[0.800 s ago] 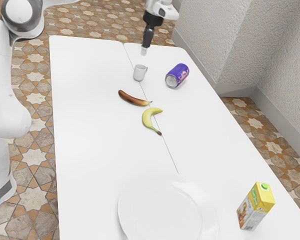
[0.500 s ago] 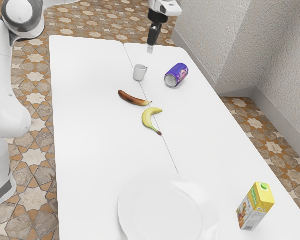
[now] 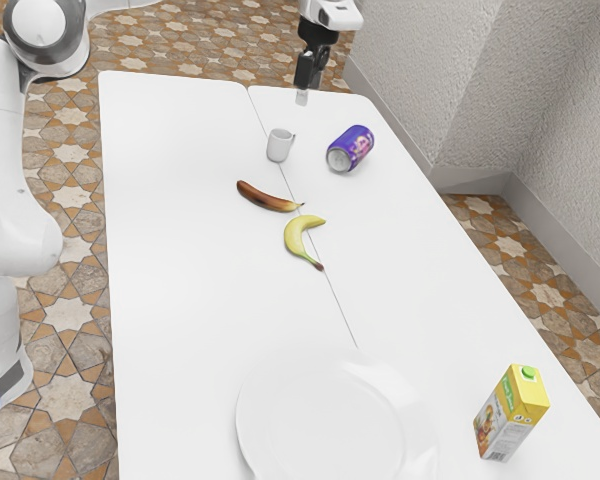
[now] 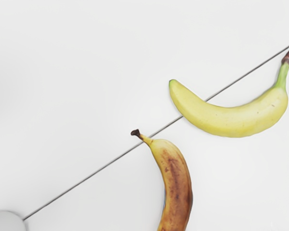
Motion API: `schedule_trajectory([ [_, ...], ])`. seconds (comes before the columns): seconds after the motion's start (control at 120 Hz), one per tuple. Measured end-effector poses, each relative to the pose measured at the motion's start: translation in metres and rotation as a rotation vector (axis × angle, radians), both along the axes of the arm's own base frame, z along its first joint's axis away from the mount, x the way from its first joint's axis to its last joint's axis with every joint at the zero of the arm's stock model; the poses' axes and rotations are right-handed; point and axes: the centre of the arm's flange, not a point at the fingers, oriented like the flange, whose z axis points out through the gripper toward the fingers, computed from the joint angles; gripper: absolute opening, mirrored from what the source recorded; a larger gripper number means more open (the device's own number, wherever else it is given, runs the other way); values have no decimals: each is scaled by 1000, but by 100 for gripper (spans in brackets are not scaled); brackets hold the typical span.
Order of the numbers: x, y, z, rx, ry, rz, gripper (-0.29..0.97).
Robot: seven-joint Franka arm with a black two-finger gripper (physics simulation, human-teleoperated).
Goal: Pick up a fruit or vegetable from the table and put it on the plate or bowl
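Far from end effector (image 3: 301, 97), yellow banana (image 3: 302, 238)

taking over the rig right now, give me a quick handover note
Gripper: raised above the far end of the table, past the mug, carrying nothing.
Fruit: the brown banana and the yellow banana lie mid-table, close together but not touching.
Plate: at the near end, with neither banana on it.
Done: nothing picked yet.
Left: come down on one banana, grasp it, carry it to the plate and release.
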Motion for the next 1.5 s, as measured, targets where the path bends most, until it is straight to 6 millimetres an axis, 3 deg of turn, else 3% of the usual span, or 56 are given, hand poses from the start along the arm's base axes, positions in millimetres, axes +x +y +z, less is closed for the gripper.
schedule_trajectory([
  [0.075,0,-2,2,4,-4,-12,68],
  [0.258,-6,-13,31,44,-38,-25,68],
  [0.275,-9,-16,42,48,-56,-27,68],
  [0.317,-30,-43,111,95,-165,-27,68],
  [0.358,-40,-70,137,122,-196,-52,68],
  [0.417,-39,-95,136,143,-168,-91,68],
  [0.533,-40,-112,130,131,-127,-129,68],
  [0.575,-38,-162,127,114,-107,-232,68],
  [0.633,-39,-268,114,106,-67,-449,68],
  [0.658,-44,-304,107,112,-47,-522,68],
  [0.692,-47,-331,93,123,-14,-579,68],
  [0.733,-48,-345,80,136,20,-610,68],
  [0.858,-36,-316,40,175,113,-568,68],
  [0.925,-28,-318,4,203,159,-593,68],
  [1.008,-15,-301,-33,215,198,-591,68],
  [1.1,-6,-277,-38,216,172,-584,68],
  [1.225,-7,-267,-29,318,178,-479,68],
  [1.258,-8,-260,-35,297,188,-456,68],
  [1.3,-11,-233,-48,268,219,-393,68],
  [1.383,-21,-186,-52,253,243,-254,68],
  [1.5,-21,-186,-53,195,220,-270,68],
])
